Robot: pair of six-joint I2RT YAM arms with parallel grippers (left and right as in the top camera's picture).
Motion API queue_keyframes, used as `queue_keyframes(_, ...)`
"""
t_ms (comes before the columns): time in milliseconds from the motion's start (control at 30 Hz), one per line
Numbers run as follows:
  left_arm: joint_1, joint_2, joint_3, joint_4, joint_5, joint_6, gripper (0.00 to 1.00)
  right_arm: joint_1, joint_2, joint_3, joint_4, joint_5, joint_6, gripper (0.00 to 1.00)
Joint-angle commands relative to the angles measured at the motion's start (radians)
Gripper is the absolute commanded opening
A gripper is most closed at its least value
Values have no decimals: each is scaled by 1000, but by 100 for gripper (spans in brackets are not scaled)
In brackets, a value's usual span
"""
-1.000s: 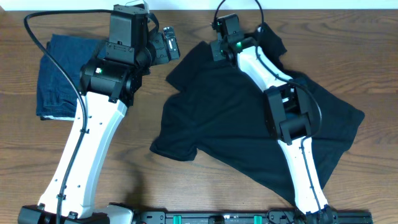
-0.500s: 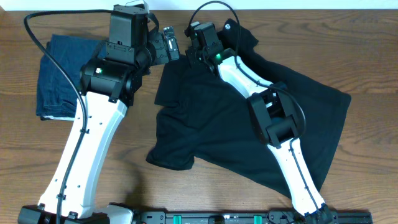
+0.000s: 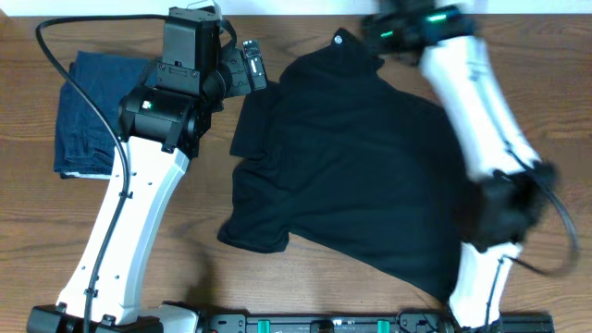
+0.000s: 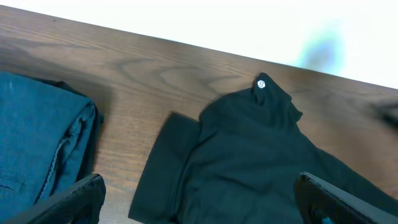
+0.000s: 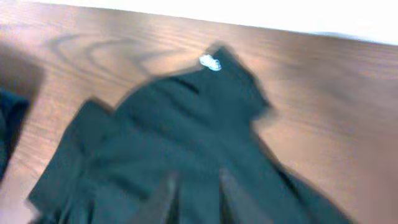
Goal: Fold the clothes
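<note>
Hanging over the wood with its two dark fingers [image 4: 74,196] spread wide, the left claw [image 4: 200,198] grips nothing. Just ahead of it, and running under one finger, lies the shirt [image 4: 249,155], black and rumpled on the table [image 4: 143,68]. The collar end [image 4: 163,163] is the part of the shirt nearest the middle of the claw. Beyond it a sleeve runs away from the claw toward the table's far edge, with a small round white label [image 4: 261,84] at its tip. To the claw's left, partly behind the other finger, sits a folded blue garment [image 4: 37,143]. It lies apart from the shirt, with bare wood between them.

The right claw [image 5: 198,191] is smeared by motion in both views that catch it. From its wrist, its fingers [image 5: 166,190] show only as two pale streaks side by side over the black cloth. They are nearly closed, and clear of the fabric. Ahead of this claw the label sits at the shirt's far tip, and from there the cloth widens back toward and under the claw. From overhead this claw is a blur near the far edge, just right of the label. The shirt spreads from there toward the near edge, its other sleeve [image 3: 252,236] pointing left.
</note>
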Motion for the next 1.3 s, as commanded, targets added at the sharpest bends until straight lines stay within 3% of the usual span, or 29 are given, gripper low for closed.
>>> queue_keyframes(0,5,-4,2,-2,-8,9,98,-114,-47,-2,-166,11,16,14)
queue_keyframes(133,5,-4,2,-2,-9,9,98,-269,-52,-15,-377,59,16,9)
queue_keyframes(200,5,-4,2,-2,-9,9,98,-336,-52,-54,-418,78,16,1)
queue_keyframes(267,5,-4,2,-2,-8,9,98,-401,-51,-116,-426,78,16,1)
queue_keyframes(467,5,-4,2,-2,-8,9,98,-519,-51,-385,-251,76,55,1)
queue_keyframes(700,5,-4,2,-2,-8,9,98,-546,-50,-657,26,74,57,1)
queue_keyframes(1033,5,-4,2,-2,-8,9,98,-546,-16,-790,276,105,45,1)
queue_keyframes(1267,5,-4,2,-2,-9,9,98,-547,45,-807,315,175,45,1)
